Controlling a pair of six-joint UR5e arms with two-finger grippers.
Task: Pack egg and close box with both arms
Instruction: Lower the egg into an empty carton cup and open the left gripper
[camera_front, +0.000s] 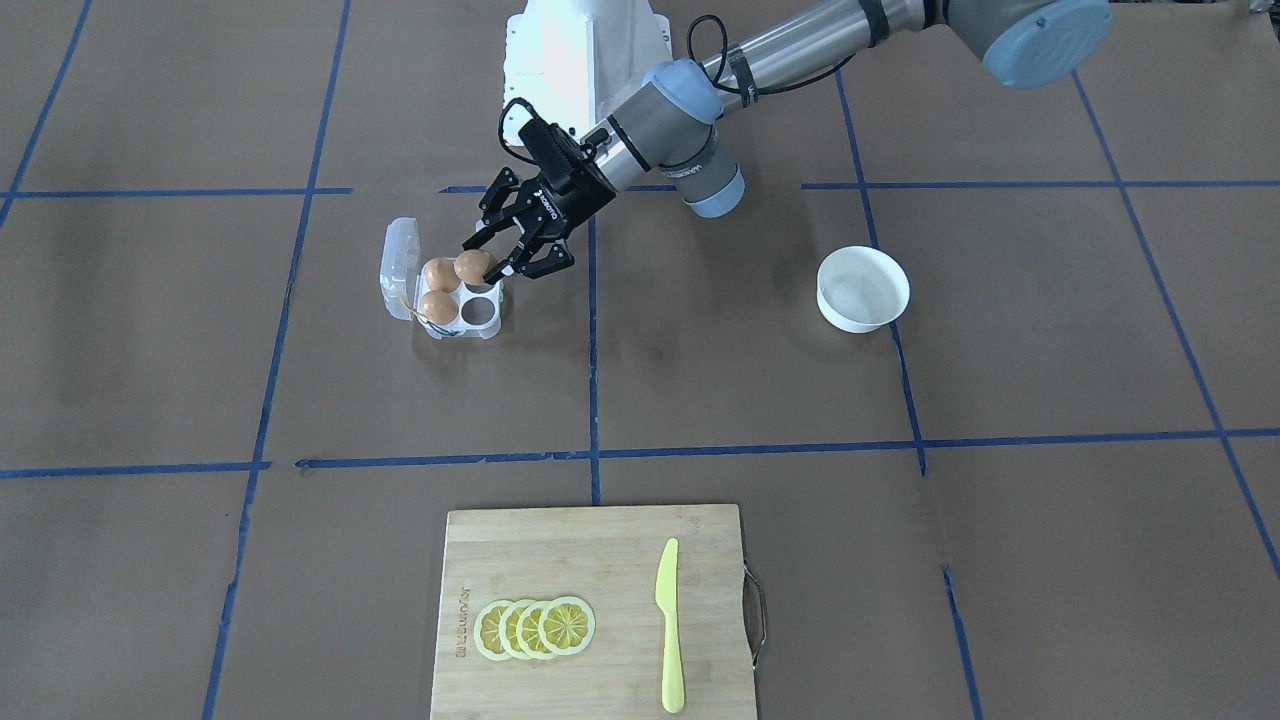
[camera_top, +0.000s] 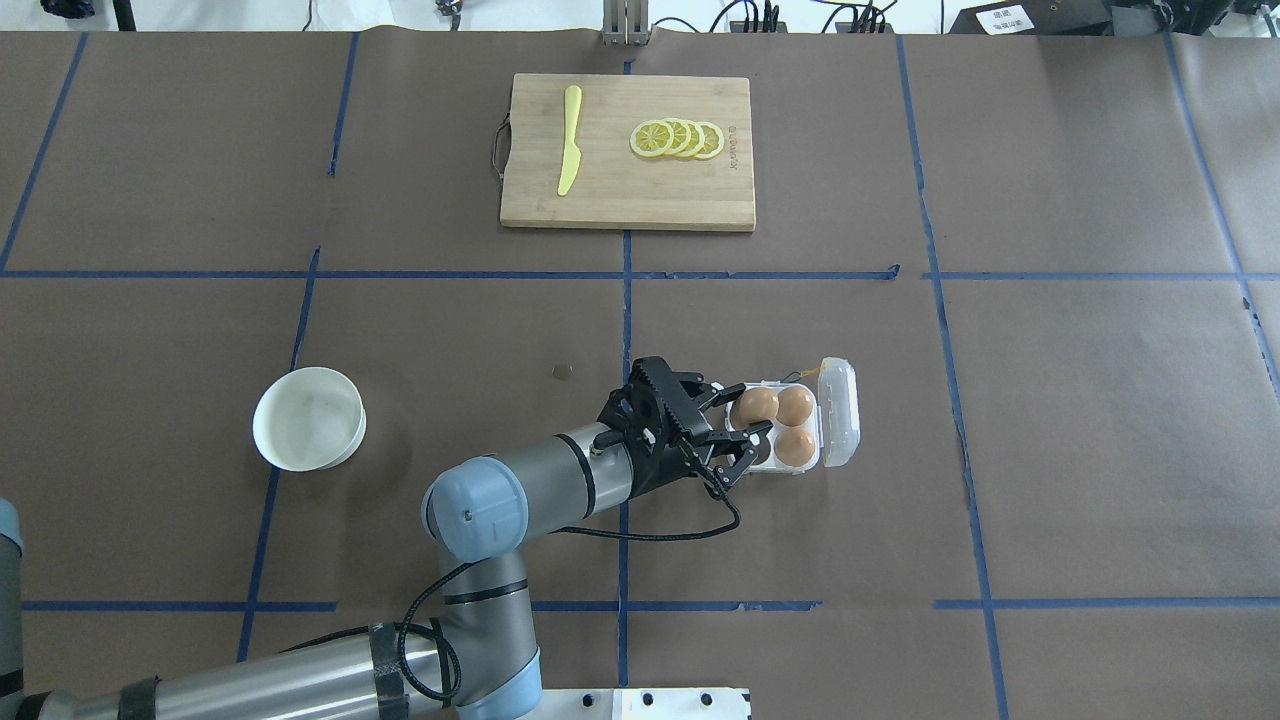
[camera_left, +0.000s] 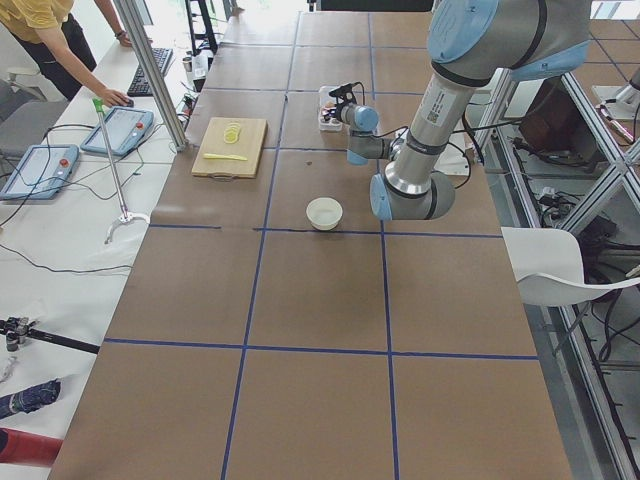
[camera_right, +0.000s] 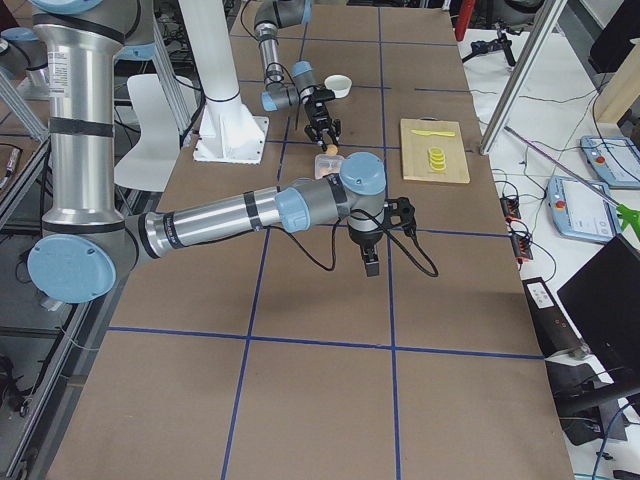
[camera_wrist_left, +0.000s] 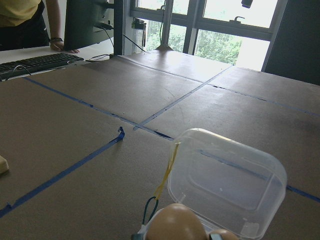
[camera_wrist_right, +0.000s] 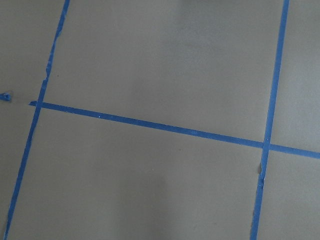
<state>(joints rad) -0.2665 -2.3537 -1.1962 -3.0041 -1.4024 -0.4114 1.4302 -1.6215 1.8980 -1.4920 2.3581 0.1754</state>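
Observation:
The clear four-cell box (camera_front: 481, 312) lies open, with its lid (camera_front: 400, 262) standing up on the side away from the arm. Two eggs (camera_front: 441, 275) (camera_front: 438, 306) sit in cells. My left gripper (camera_front: 489, 258) reaches in from the side, its fingers closed on a third egg (camera_front: 472, 266), which is tilted at the back cell beside the empty one. In the overhead view this egg (camera_top: 757, 405) sits between the fingertips of the left gripper (camera_top: 751, 412). The left wrist view shows the egg (camera_wrist_left: 175, 222), the lid (camera_wrist_left: 225, 185) and a yellow string (camera_wrist_left: 167, 175). My right gripper (camera_right: 371, 266) hangs over bare table; I cannot tell whether it is open.
A white bowl (camera_front: 863, 262) stands apart from the box, on the left arm's side. A wooden cutting board (camera_front: 560, 560) at the table's far edge carries lemon slices (camera_front: 535, 628) and a yellow knife (camera_front: 668, 625). Blue tape lines cross the brown table cover.

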